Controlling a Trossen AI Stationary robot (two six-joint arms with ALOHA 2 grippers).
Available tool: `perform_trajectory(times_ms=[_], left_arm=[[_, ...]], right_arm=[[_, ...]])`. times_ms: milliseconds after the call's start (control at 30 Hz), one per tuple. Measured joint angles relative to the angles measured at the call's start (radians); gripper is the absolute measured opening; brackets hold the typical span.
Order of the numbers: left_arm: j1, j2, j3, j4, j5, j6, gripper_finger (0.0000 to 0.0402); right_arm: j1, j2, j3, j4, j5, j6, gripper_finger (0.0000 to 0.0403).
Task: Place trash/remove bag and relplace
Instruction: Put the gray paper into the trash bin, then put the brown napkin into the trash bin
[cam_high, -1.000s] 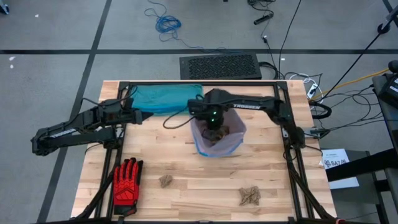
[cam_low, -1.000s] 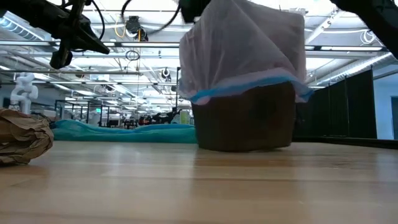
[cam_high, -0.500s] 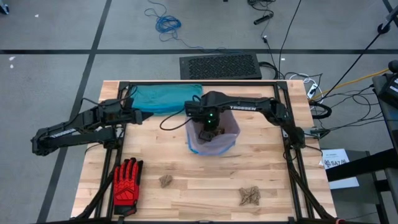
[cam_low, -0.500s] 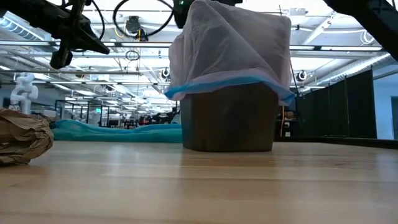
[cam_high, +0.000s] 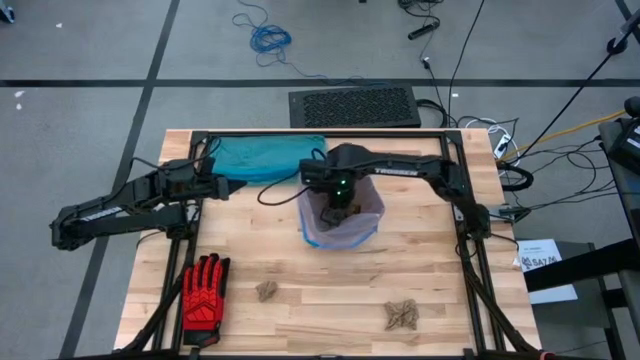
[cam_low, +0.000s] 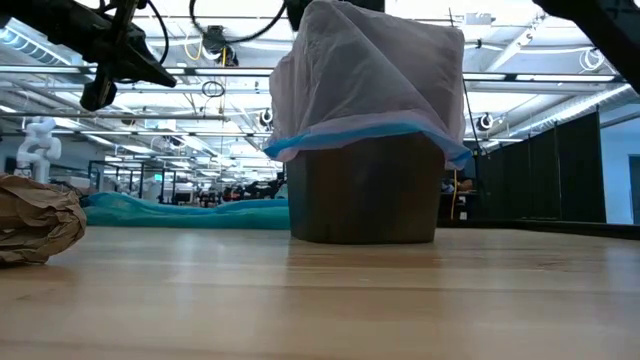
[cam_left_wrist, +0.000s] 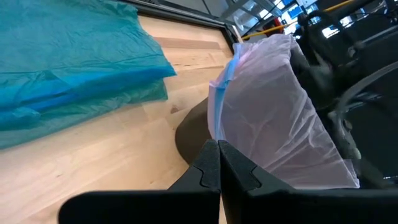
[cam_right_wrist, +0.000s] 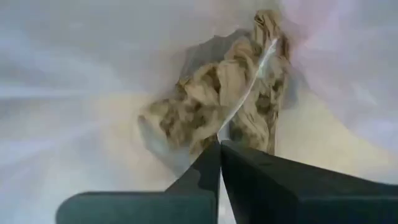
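Presently the right hand (cam_high: 338, 203) is lowered into the mouth of the bag (cam_high: 341, 232), which lines a dark bin (cam_low: 362, 192) on the tabletop (cam_high: 300, 320). Its wrist view shows both fingers pressed together with a fold of liner film apparently pinched between them; whether that hold is firm cannot be confirmed. Directly below the fingertips, inside the bag, lies a heap of trash (cam_right_wrist: 217, 112).

The left hand (cam_high: 222, 186) hangs above the tabletop, well clear of the bin, with its fingers closed on nothing. A teal bag (cam_high: 262, 157) lies just beyond it, flat on the tabletop, presumably the replacement liner.

Findings on progress:
- Loading is mostly done, judging by the wads already in the bag.
- Two wads remain out on the tabletop, well away from both hands: one (cam_high: 266, 291) and another (cam_high: 402, 315). A third (cam_low: 38, 222) shows in the low view and may be one of these.
- A red glove (cam_high: 203, 290) lies near the first wad and is not part of the trash.
- The bag is folded down over the bin's rim and its blue-edged hem (cam_low: 370, 135) sits around the bin wall, so removal is only beginning.

Outstanding, in my judgement: collect the loose wads, lift the bag free, fit the teal bag.
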Motion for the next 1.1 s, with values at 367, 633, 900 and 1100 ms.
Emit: perform_trajectory(times_ms=[367, 633, 900, 1100], left_arm=[[0.000, 0.000, 0.000, -0.007, 0.000, 0.001, 0.0000], [0.000, 0.000, 0.000, -0.006, 0.000, 0.001, 0.0000], [0.000, 0.000, 0.000, -0.005, 0.022, -0.019, 0.0000], [0.000, 0.000, 0.000, -0.005, 0.109, -0.027, 0.0000]], right_arm=[[-0.010, -0.173, 0.000, 0.041, 0.002, 0.025, 0.0094], [0.008, -0.372, 0.000, 0.090, -0.199, 0.051, 0.0121], [0.219, -0.531, 0.001, 0.023, -0.110, 0.329, 0.0013], [0.505, -0.500, 0.001, 0.011, 0.149, 0.709, 0.0002]])
